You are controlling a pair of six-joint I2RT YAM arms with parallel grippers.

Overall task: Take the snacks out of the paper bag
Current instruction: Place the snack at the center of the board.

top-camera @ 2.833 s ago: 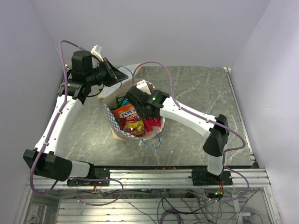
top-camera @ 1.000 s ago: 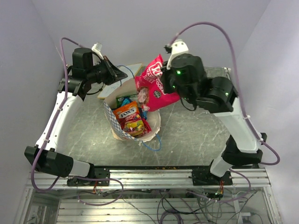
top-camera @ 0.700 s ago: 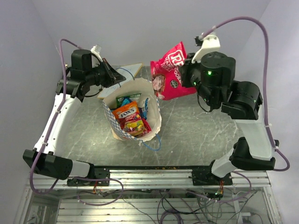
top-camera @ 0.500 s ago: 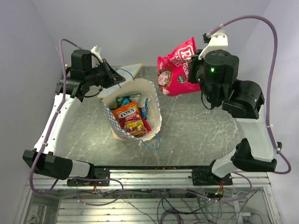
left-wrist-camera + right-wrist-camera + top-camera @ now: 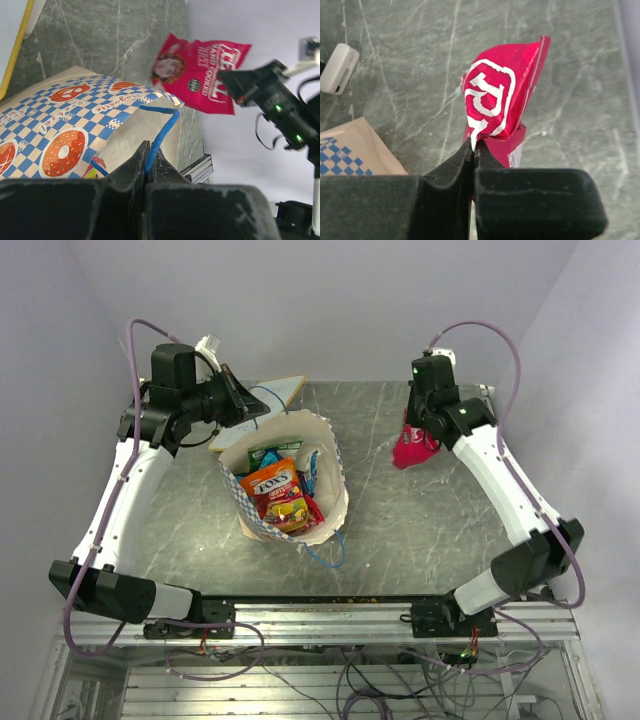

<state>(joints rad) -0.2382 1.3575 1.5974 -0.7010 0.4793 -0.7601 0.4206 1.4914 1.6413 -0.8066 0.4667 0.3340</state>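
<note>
The paper bag (image 5: 337, 483) stands open at the table's middle, and its checkered side (image 5: 65, 115) fills the left wrist view. Several snacks lie inside, an orange packet (image 5: 272, 485) on top. My left gripper (image 5: 250, 406) is shut on the bag's blue string handle (image 5: 162, 127), which runs between its jaws (image 5: 148, 155). My right gripper (image 5: 419, 426) is shut on the top edge of the big red snack bag (image 5: 409, 448), right of the paper bag. The red bag (image 5: 500, 97) hangs down toward the table; I cannot tell whether it touches.
A flat white board with a wooden edge (image 5: 284, 391) lies behind the paper bag, under my left gripper. A second blue handle (image 5: 328, 550) trails in front of the bag. A metal rail (image 5: 380, 616) runs along the near edge, and walls close in on three sides.
My right arm has swung right and up from the paper bag, carrying the red bag to the back right of the table. The left arm and paper bag have stayed put.
</note>
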